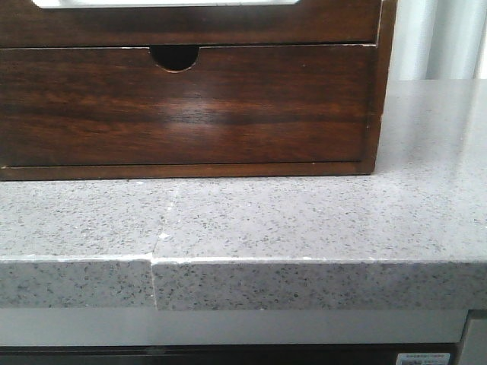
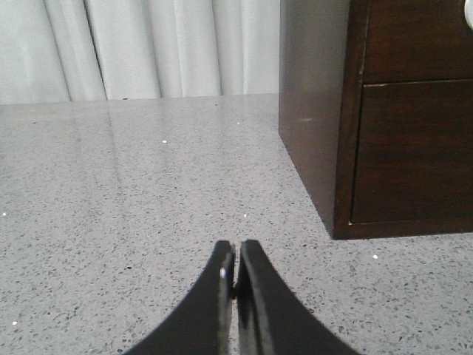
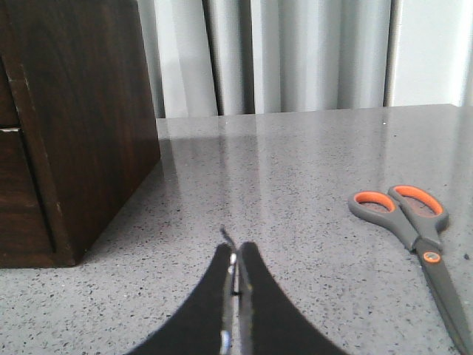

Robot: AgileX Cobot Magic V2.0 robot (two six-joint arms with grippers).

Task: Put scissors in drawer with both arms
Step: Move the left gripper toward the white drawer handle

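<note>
The scissors (image 3: 414,222), grey with orange-lined handles, lie flat on the speckled counter in the right wrist view, ahead of my right gripper (image 3: 236,251) and off to one side, well apart from it. That gripper is shut with nothing in it. My left gripper (image 2: 236,255) is also shut and empty, low over the bare counter near the cabinet's corner. The drawer (image 1: 190,26) is the upper dark brown front, pushed in, with a strip of white along its top edge. Its front also shows in the left wrist view as the drawer (image 2: 414,37). Neither gripper nor the scissors show in the front view.
The dark wooden cabinet (image 1: 373,114) stands at the back of the grey speckled counter (image 1: 304,220). Its lower drawer front (image 1: 228,106) has a small half-round notch. The counter's front edge (image 1: 304,262) has a seam left of centre. White curtains (image 3: 295,52) hang behind.
</note>
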